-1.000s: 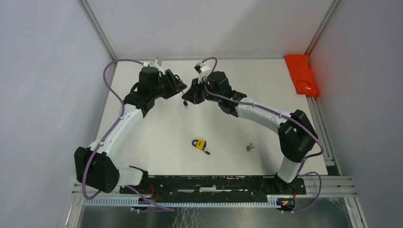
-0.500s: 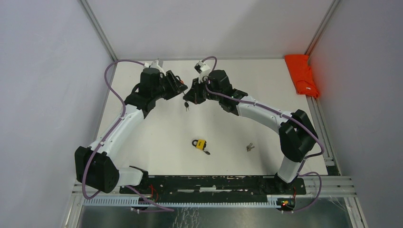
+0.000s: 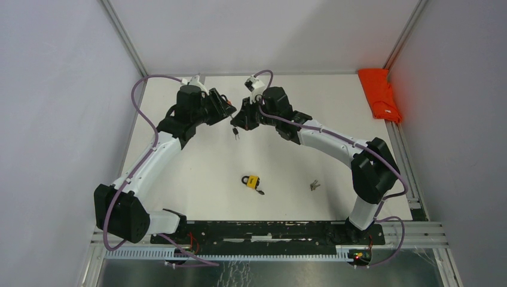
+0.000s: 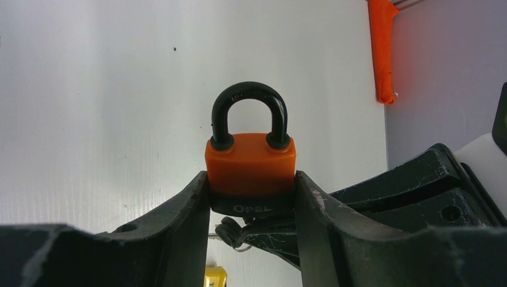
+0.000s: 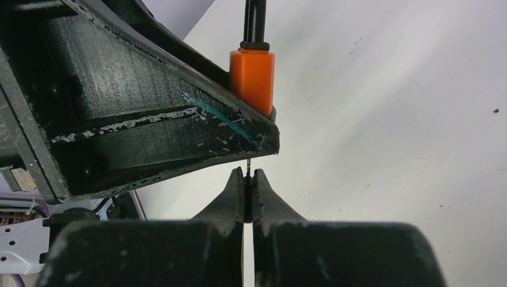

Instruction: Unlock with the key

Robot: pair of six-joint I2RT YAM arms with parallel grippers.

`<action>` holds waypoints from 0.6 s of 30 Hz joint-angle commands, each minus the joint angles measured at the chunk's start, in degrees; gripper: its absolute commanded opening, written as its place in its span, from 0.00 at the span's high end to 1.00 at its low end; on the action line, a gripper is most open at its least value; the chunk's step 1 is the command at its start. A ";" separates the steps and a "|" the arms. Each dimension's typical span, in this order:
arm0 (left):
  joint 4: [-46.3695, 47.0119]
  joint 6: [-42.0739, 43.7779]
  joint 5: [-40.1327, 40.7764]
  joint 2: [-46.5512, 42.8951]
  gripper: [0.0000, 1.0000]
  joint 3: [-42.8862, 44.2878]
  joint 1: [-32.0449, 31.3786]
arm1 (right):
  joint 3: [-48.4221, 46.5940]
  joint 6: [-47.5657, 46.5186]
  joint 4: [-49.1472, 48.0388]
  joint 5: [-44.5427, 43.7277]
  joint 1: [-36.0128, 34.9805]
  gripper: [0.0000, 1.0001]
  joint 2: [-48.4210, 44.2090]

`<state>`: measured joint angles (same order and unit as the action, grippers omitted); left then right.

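- We find the work surface to be a white table [image 3: 197,173], matt, with a few small dark specks in the wrist views.
- Plain pale walls [image 3: 257,30] close it on the far side and both flanks, with aluminium rails [image 3: 122,37] along the edges.
- A crumpled orange cloth [image 3: 379,94] lies against the right rail at the far right corner.
- The left gripper [image 4: 251,177] holds the orange padlock [image 4: 251,156] clamped by its body between both fingers, above the far middle of the table. The black shackle [image 4: 249,106] points away from the wrist and looks seated in the body.
- The right gripper [image 5: 247,177] has its fingers pressed together on a thin metal blade, which we take for the key [image 5: 247,165]. The blade tip sits just under the left finger, near the base of the lock; we cannot tell whether it is in the keyway.
- In the overhead view a second small key [image 3: 236,134] hangs below the two grippers.
- A yellow padlock [image 3: 252,181] lies on the near middle of the table, apart from both arms.
- A small bunch of loose keys [image 3: 314,186] lies to its right.
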<state>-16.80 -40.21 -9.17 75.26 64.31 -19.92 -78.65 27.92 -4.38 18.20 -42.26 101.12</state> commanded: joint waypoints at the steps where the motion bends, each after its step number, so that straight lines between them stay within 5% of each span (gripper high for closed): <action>1: -5.60 1.12 -10.87 -0.65 0.98 -0.36 -4.01 | -6.65 -1.01 -14.74 -2.46 0.66 1.00 0.48; 18: -3.25 -0.90 -13.51 -0.14 0.98 -1.82 -4.50 | -3.99 -2.47 -21.59 -6.75 0.70 1.00 -1.45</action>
<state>-14.31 -40.21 -8.60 75.26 64.20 -19.97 -79.09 27.03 -6.79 17.47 -42.19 101.89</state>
